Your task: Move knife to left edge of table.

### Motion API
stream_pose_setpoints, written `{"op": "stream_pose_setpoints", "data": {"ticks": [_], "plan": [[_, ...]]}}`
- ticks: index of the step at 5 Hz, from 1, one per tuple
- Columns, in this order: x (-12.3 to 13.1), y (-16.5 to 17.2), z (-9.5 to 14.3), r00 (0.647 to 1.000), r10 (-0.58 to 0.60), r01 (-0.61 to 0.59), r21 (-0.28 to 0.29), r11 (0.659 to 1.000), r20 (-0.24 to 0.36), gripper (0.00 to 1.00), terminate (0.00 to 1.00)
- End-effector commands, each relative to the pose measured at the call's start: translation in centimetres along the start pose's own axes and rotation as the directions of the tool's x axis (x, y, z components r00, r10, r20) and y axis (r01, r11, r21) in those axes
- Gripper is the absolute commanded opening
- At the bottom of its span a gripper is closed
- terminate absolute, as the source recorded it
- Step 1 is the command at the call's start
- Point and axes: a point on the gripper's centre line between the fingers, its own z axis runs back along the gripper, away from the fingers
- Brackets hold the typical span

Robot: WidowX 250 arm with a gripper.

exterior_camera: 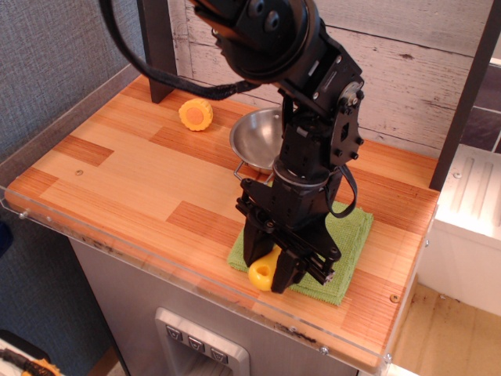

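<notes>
The knife (pixel 260 274) lies on the green cloth (pixel 350 235) near the front edge of the wooden table (pixel 133 176). Only its rounded yellow handle with the hole shows; the blade is hidden under the gripper. My black gripper (pixel 268 270) points straight down over it, with its fingers closed in against the handle on both sides. The knife rests on the cloth, not lifted.
A round yellow corn piece (pixel 196 114) lies at the back left. A metal bowl (pixel 257 138) stands just behind the arm. A dark post (pixel 156 55) stands at the back left. The clear acrylic rim (pixel 117 247) runs along the front edge.
</notes>
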Motion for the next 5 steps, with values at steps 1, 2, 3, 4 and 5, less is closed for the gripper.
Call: {"op": "stream_pose_setpoints", "data": {"ticks": [1, 2, 3, 4, 5], "plan": [[-1.5, 6.2, 8.6, 0.981, 0.074, -0.072, -0.019, 0.997, 0.18, 0.0, 0.0], [-2.9, 11.1, 9.0, 0.968, 0.212, -0.209, -0.033, 0.977, 0.135, 0.0, 0.0], [-4.4, 15.8, 7.4, 0.958, 0.28, -0.279, -0.028, 0.96, 0.062, 0.0, 0.0], [-6.5, 20.0, 4.1, 0.943, 0.333, -0.334, -0.031, 0.942, -0.021, 0.0, 0.0], [-8.4, 24.3, 1.6, 0.958, 0.279, -0.283, -0.066, 0.957, -0.058, 0.0, 0.0]]}}
